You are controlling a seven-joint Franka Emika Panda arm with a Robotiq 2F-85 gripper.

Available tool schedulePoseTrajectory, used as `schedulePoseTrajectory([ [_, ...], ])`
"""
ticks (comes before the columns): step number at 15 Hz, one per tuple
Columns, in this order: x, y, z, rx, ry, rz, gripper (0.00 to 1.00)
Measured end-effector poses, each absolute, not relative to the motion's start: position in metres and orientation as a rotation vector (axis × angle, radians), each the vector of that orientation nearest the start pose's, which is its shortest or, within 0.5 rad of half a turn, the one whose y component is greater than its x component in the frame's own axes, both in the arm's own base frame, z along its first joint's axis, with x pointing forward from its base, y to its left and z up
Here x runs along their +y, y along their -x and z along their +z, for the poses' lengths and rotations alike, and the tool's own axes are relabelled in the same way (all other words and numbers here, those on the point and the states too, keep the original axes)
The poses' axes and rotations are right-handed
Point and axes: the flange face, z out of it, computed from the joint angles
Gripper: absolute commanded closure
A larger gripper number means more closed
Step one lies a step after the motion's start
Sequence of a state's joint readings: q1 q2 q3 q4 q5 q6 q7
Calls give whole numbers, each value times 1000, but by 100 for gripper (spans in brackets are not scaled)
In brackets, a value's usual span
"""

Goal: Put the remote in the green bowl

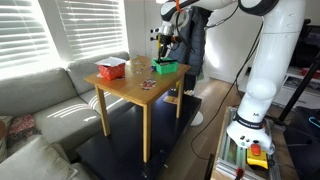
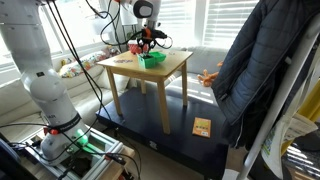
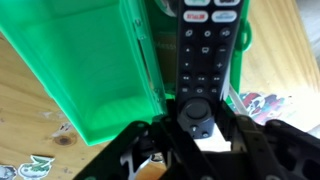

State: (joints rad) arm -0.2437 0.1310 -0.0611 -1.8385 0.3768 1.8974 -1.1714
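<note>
In the wrist view my gripper (image 3: 197, 135) is shut on the remote (image 3: 203, 50), a slim black oblong with buttons that points away from the camera. The green bowl (image 3: 90, 60) lies just below and to the left; the remote hangs over its right rim. In both exterior views the gripper (image 1: 163, 45) (image 2: 149, 38) hovers just above the green bowl (image 1: 166, 68) (image 2: 153, 59) at the far end of the wooden table (image 1: 135, 90). The remote is too small to make out there.
A red-orange container (image 1: 111, 69) stands on the table's other far corner. A small multicoloured flat item (image 1: 148, 85) (image 3: 265, 103) lies on the tabletop near the bowl. A sofa (image 1: 40, 100) stands beside the table. A dark jacket hangs close by.
</note>
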Motion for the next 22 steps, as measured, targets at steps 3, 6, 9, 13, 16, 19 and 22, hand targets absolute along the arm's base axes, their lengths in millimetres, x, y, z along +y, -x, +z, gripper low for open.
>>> schedulePoseTrajectory([
  [3,-149,-573,453,-1019,2611,-301,83],
  [6,-147,-575,455,-1051,2577,-353,83],
  [9,-147,-576,455,-1097,2536,-396,78],
  [13,-148,-575,449,-1158,2499,-412,19],
  [16,-148,-575,448,-1177,2490,-413,1],
  [19,-149,-573,454,-1178,2493,-423,0],
  [22,-147,-568,474,-1177,2504,-454,0],
])
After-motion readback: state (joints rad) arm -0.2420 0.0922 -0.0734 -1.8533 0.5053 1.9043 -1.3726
